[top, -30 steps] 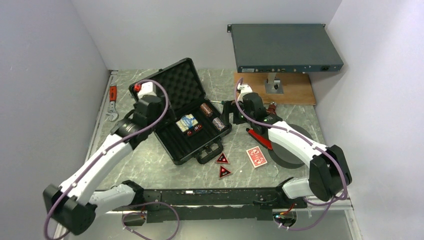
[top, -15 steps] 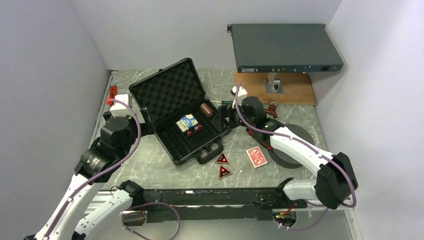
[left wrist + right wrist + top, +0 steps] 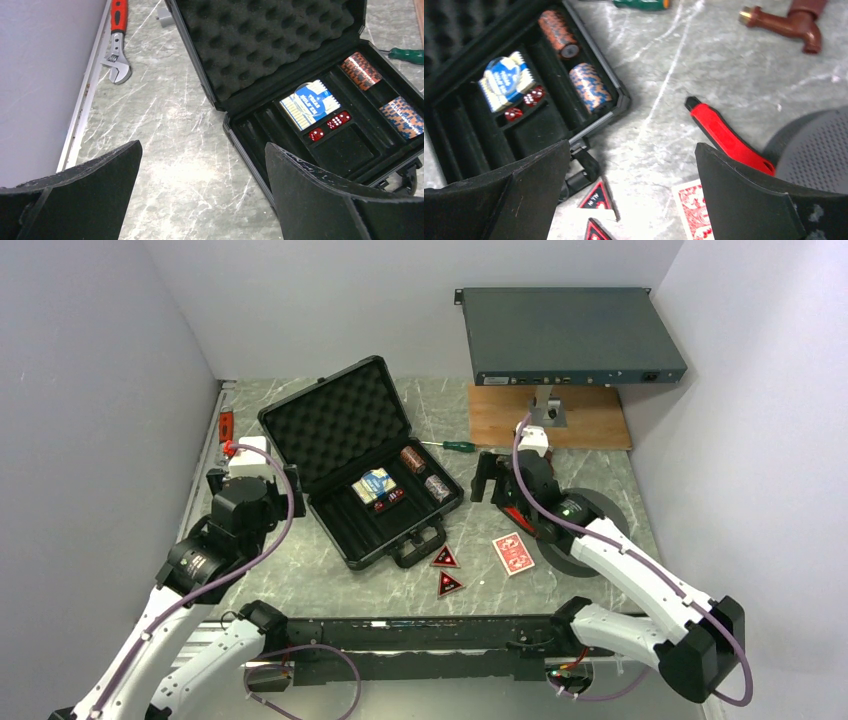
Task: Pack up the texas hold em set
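Two tools, left tool [image 3: 201, 147] and right tool [image 3: 632, 146], gape empty.
Red deck [image 3: 691, 210] lies half hidden behind the right tool's finger.

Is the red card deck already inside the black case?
No, the red card deck lies on the table outside the case, next to the two triangular tokens.
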You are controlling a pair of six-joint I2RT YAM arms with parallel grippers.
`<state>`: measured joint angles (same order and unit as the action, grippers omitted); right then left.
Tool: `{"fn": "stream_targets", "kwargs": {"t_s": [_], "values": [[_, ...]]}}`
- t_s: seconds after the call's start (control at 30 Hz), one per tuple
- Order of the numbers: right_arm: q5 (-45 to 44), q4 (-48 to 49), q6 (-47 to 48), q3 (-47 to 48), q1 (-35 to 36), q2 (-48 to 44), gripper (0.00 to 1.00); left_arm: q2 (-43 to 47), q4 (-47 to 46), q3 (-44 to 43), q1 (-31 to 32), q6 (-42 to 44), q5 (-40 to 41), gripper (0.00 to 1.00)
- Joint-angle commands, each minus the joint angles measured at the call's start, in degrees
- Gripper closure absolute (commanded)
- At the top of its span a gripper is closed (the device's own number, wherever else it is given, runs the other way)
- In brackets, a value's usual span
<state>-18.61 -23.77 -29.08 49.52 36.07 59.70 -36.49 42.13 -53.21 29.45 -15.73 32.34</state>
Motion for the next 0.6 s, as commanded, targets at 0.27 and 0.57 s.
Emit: {"fn": "stream_targets", "kwargs": {"t_s": [0.27,0.57], "values": [[-3.0,-8.4,-7.3,-6.3,-0.1,4.9,0.0,0.8,1.0,-0.3,0.1,0.3,3.0,0.0],[-6.0,-9.4,-13.4,-10.5,-2.4,7.2,0.0,0.5,1.1,-0.3,0.0,0.3,3.4,0.01]]}}
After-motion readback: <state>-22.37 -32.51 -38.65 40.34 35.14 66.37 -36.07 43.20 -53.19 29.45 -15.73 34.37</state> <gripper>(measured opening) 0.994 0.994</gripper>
